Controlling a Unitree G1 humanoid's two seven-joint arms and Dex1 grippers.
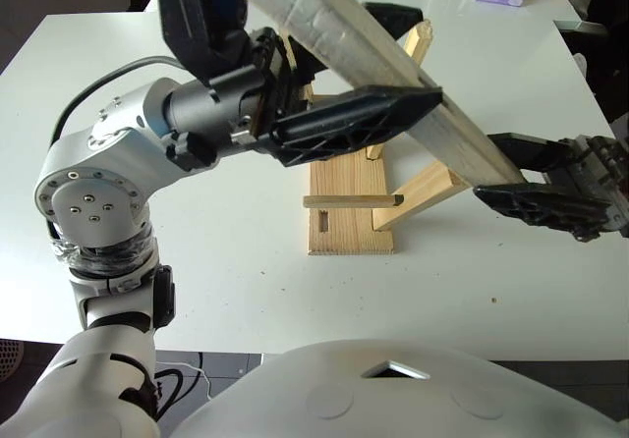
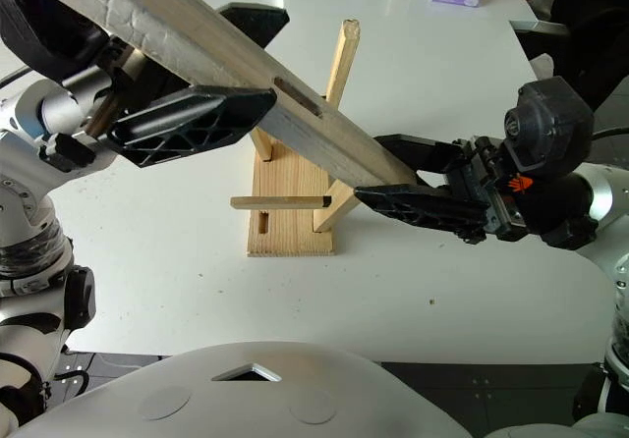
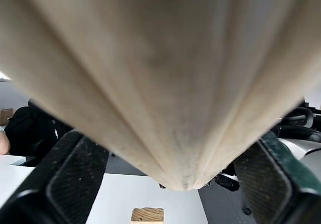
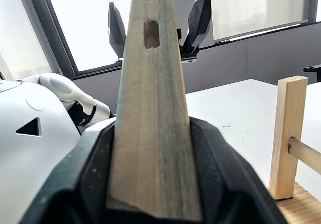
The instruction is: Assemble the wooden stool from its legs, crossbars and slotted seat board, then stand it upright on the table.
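Left gripper (image 2: 260, 60) and right gripper (image 2: 378, 168) both clamp the slotted board (image 2: 324, 134), tilted above the legs (image 2: 342, 60); next, probably, its slots must meet the leg tops.

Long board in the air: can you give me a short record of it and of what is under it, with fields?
board: long slotted board, tilted, off the table
held by: left jaws high up, right jaws at the lower end, both shut
below: flat board on the table with standing legs and a crossbar
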